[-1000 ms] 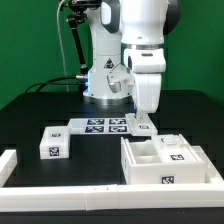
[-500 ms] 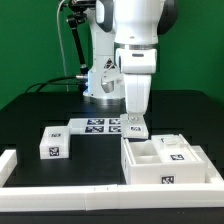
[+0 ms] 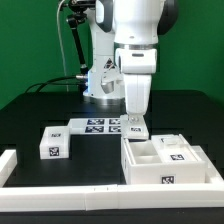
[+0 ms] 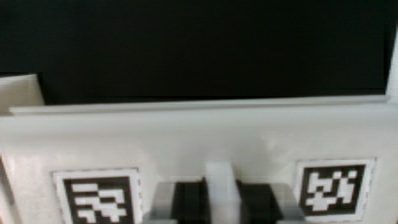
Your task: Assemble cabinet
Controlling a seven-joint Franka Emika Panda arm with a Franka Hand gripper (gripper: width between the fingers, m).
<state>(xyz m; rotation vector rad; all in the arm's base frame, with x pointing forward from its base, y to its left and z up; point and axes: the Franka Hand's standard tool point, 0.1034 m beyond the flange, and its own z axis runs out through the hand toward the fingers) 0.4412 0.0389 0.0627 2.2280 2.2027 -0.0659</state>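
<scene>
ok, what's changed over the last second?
The gripper swung toward the exterior view's left. It now sits low over the small tagged part behind the cabinet. All of that came in the first half second, with nothing since. It is gripping the small tagged part. The cabinet, loose block and marker board are unmoved.

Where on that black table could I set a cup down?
Bare table lies between the small tagged block and the cabinet, in front of the marker board, and behind the block at the exterior view's left. It is crowded around the gripper, between marker board and cabinet.
</scene>
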